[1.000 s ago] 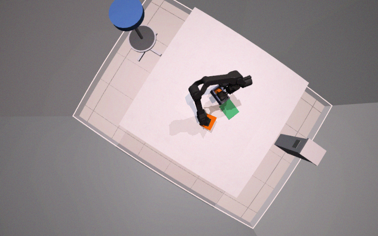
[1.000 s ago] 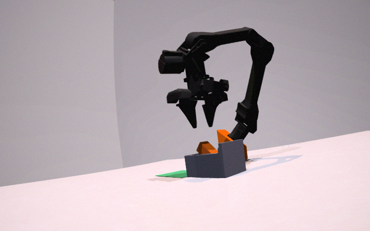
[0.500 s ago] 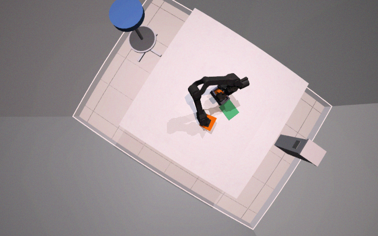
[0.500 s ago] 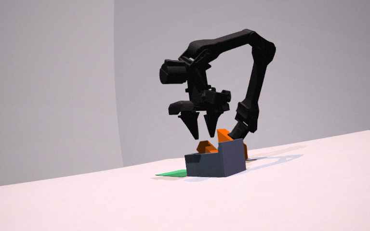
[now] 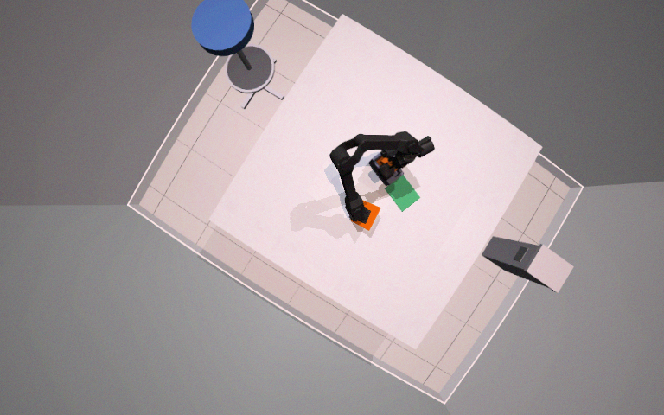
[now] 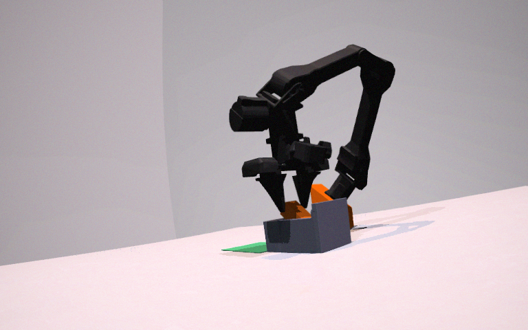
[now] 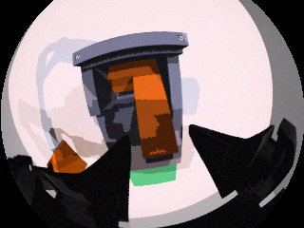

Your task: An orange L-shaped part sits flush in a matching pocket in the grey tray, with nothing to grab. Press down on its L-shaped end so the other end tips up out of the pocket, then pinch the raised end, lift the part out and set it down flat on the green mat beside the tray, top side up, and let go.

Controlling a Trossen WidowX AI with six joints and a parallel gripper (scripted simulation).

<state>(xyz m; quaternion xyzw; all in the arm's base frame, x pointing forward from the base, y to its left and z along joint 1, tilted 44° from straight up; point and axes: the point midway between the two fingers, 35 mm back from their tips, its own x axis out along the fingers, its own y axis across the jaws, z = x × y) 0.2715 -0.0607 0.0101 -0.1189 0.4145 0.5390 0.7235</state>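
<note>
Orange and hard-edged, the L-shaped part [image 5: 385, 160] [image 6: 292, 210] [image 7: 150, 88] lies in the grey tray [image 5: 392, 181] [image 6: 335, 222] [image 7: 130, 46], tilted, its end toward the green mat [image 5: 404, 194] [image 6: 247, 247] [image 7: 153, 178] raised above the low rim. It looks stiff and fairly light, like plain plastic, neither soft nor fragile. Its smooth, sloping sides could slip in a shallow pinch. The place to take hold is the raised straight end, across its two long side faces, well below the top edge. Gripping too near the tip might let it swivel or drop back into the pocket.

The black gripper [image 5: 389, 169] [image 6: 294, 208] [image 7: 160, 135] points down over the tray, its fingers moderately wide apart and clamped on nothing. The fingertips are close to the raised end; whether they touch it cannot be told. The closing pinch seems to be the next step, with lifting and placing still to do.

The table [image 5: 440, 122] [image 6: 155, 287] [image 7: 214, 38] is pale pinkish white and looks matt. The thin green mat lies flat beside the tray. The arm [image 5: 345, 181] [image 6: 331, 64] stands on an orange base [image 5: 373, 215] [image 6: 320, 192] [image 7: 66, 154]. Around the table are a tiled floor [image 5: 207, 117], a blue-seated stool [image 5: 220, 22], a grey and white cabinet [image 5: 548, 269] and plain grey walls [image 5: 122, 317] [image 6: 97, 116].
</note>
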